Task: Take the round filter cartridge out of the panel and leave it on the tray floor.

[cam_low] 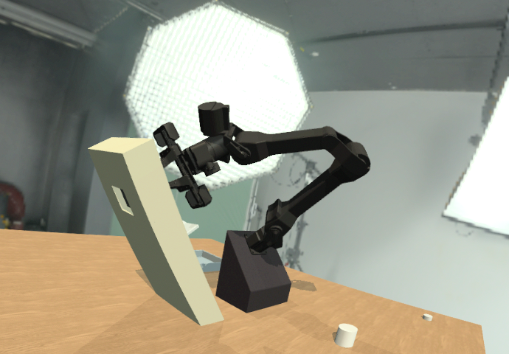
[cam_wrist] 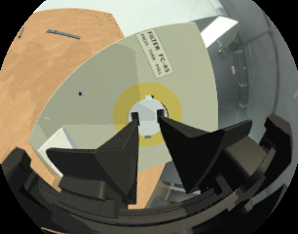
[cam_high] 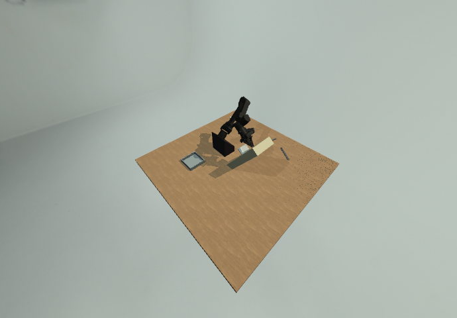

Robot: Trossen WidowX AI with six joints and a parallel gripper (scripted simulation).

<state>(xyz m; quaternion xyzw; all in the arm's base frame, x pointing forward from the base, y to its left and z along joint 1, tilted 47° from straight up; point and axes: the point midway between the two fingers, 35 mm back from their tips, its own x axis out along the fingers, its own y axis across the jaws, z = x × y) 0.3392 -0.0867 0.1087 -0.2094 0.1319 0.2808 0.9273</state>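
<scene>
The round white filter cartridge (cam_wrist: 148, 105) sits in the leaning beige panel (cam_high: 242, 159) (cam_low: 167, 233) (cam_wrist: 100, 88), inside a yellow ring. Its two dark slots lie left and right on its face in the wrist view. My gripper (cam_high: 252, 145) (cam_low: 167, 172) (cam_wrist: 148, 121) is partly open with nothing gripped. Its fingertips are at the face, one over or at each slot; whether they are inside the slots I cannot tell. The panel's edge hides the tips in the exterior view. The grey-blue tray (cam_high: 192, 161) (cam_low: 207, 265) stands on the table beside the arm's base, and nothing shows in it.
A white angled plate (cam_high: 244, 149) (cam_low: 190, 226) (cam_wrist: 54, 146) is low at the panel's front. A dark rod (cam_high: 284, 154) (cam_wrist: 63, 34) lies beyond the panel. A white cylinder (cam_low: 346, 335) and a smaller white one (cam_low: 427, 317) stand on the table. The arm's dark base (cam_low: 251, 275) is close to the panel.
</scene>
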